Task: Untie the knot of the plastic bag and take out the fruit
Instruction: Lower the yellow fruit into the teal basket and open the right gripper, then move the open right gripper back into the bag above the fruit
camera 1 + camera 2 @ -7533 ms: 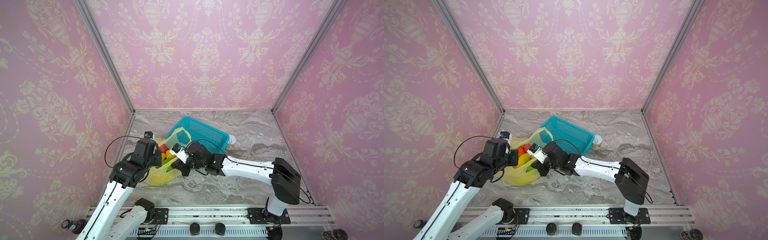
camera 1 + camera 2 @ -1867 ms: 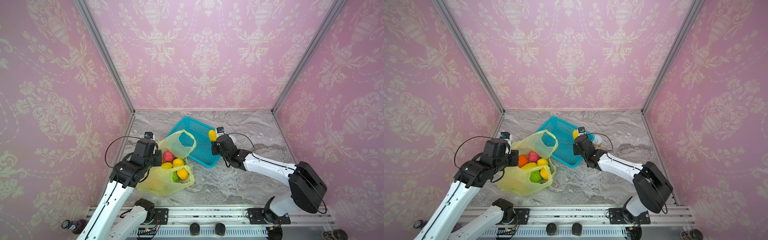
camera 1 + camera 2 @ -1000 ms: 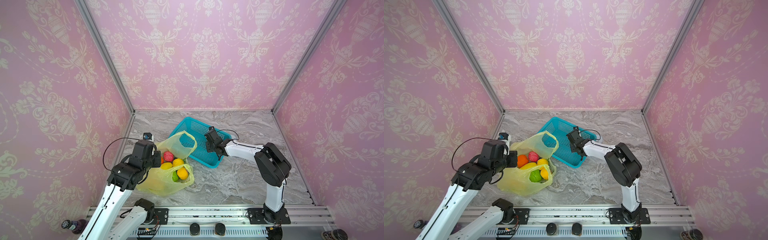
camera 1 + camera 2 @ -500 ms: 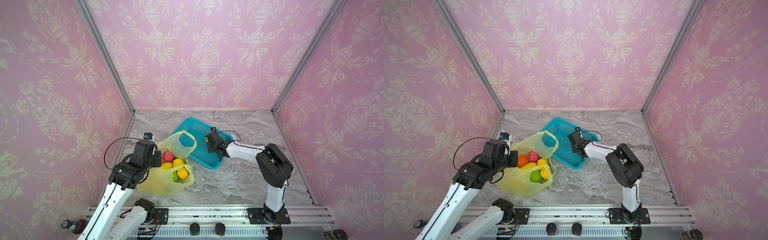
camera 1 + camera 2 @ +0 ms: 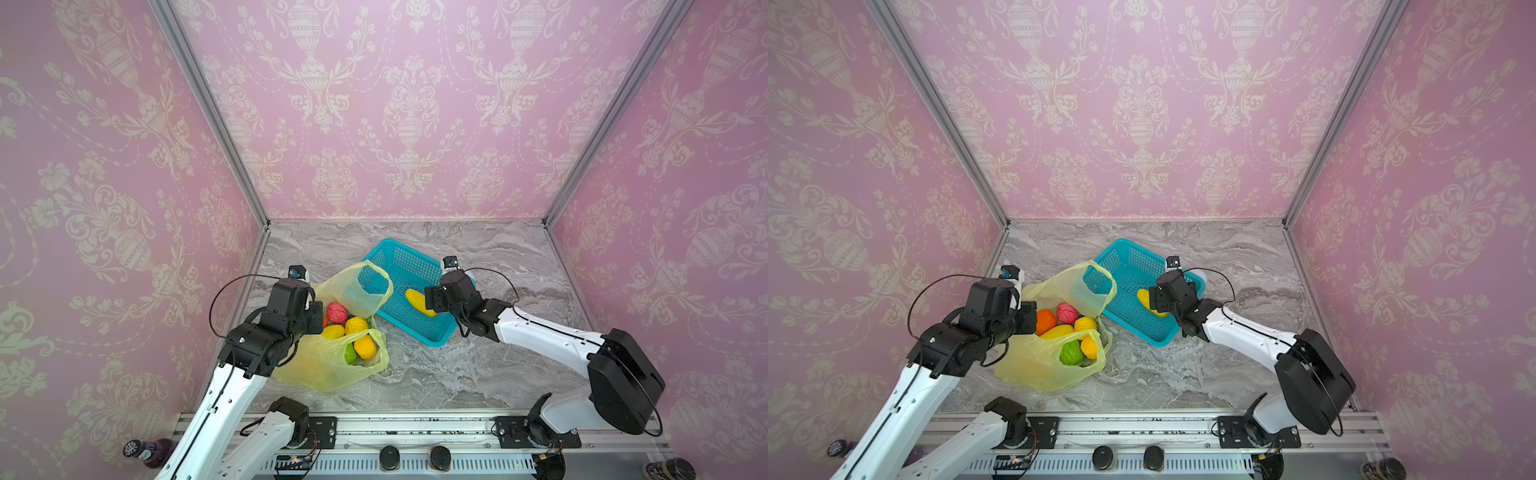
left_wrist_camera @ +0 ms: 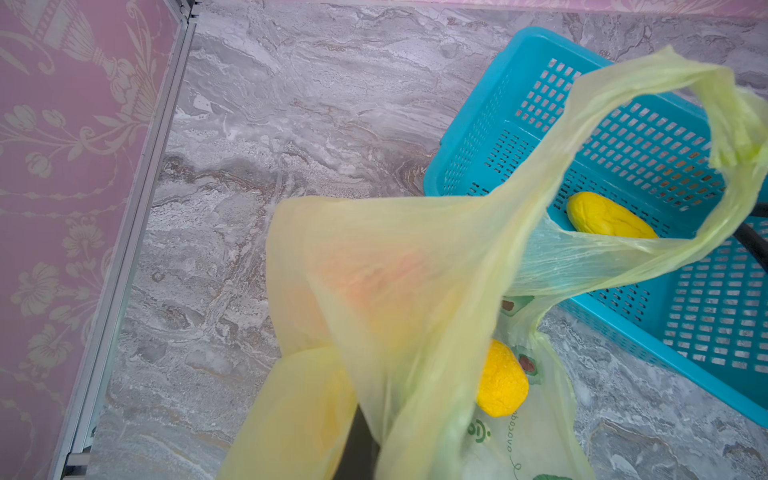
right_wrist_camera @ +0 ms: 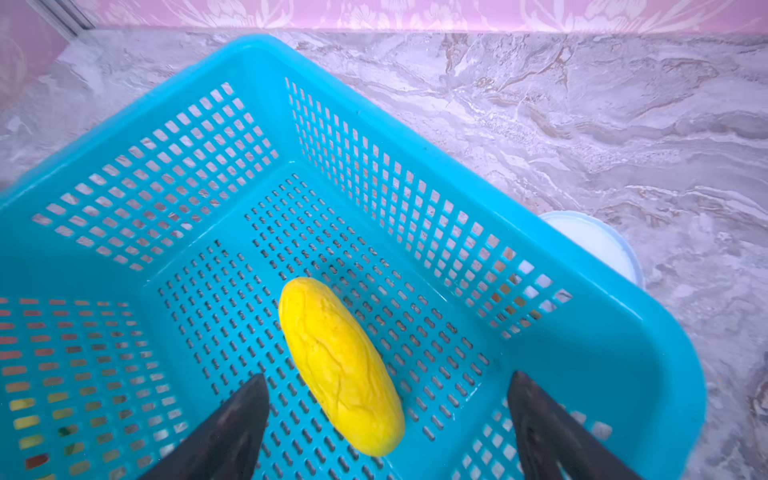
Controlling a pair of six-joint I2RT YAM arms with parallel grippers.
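The right gripper (image 7: 388, 376) hangs inside the teal perforated plastic basket (image 7: 249, 45) with its two dark fingers (image 7: 232, 419) spread wide and nothing between them in a grip. The long yellow toy fruit (image 7: 338, 365) lies loose on the basket's floor below the gap, touching neither finger. A small white round can (image 7: 590, 245) stands on the grey marbled tabletop (image 5: 436, 374) just outside the basket wall, on the side away from the bag.

The left gripper (image 5: 318, 318) is clenched on the edge of the thin pale-yellow plastic bag (image 5: 324, 365); the left wrist view shows the film drawn up over the fingers. The bag sits on the tabletop just beside the basket, on the left arm's side. Its mouth gapes, and one handle loop (image 5: 365, 286) arches up untied and leans over the basket's nearest corner. In both top views the rest of the fruit lies in the open bag: a pink-red piece (image 5: 336, 311), an orange piece (image 5: 1045, 320), three yellow pieces (image 5: 356, 325) and a green piece (image 5: 350, 354).
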